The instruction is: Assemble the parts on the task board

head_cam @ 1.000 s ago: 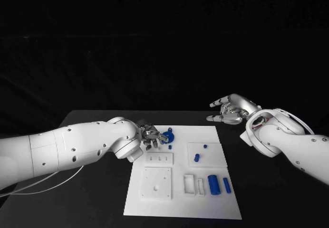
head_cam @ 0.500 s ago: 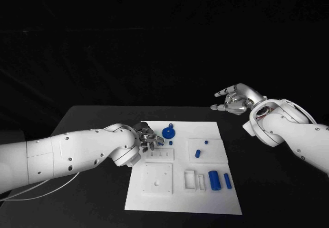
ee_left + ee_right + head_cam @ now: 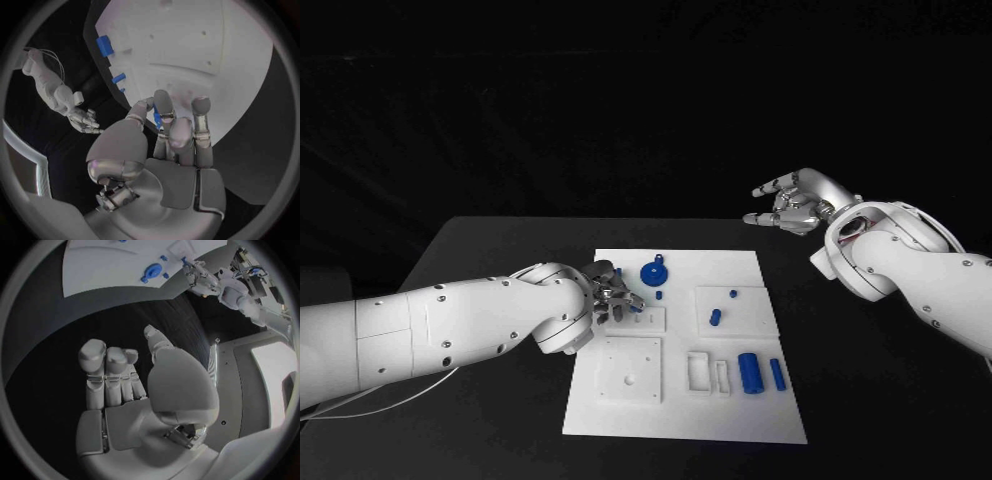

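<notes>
1. The left hand [image 3: 615,293] sits low over the left part of the task board [image 3: 733,420], beside the slotted white block [image 3: 636,318]. In the left wrist view its fingers [image 3: 201,107] are curled together, and a small blue part [image 3: 157,119] appears pinched among them, probably held for seating in a slot.
2. The right hand [image 3: 793,211] is raised well clear of the board, off its far right corner; its fingers are apart and it holds nothing, likely kept aside to leave the working area free.
3. The blue disc with a knob [image 3: 653,274] stands at the board's far edge, just beside the left hand.
4. Two blue cylinders [image 3: 749,372] lie side by side near the board's right edge, apparently awaiting assembly.
5. A small blue peg [image 3: 715,317] lies on the raised white tile [image 3: 747,322].
6. The black surface [image 3: 488,250] carries the board.
</notes>
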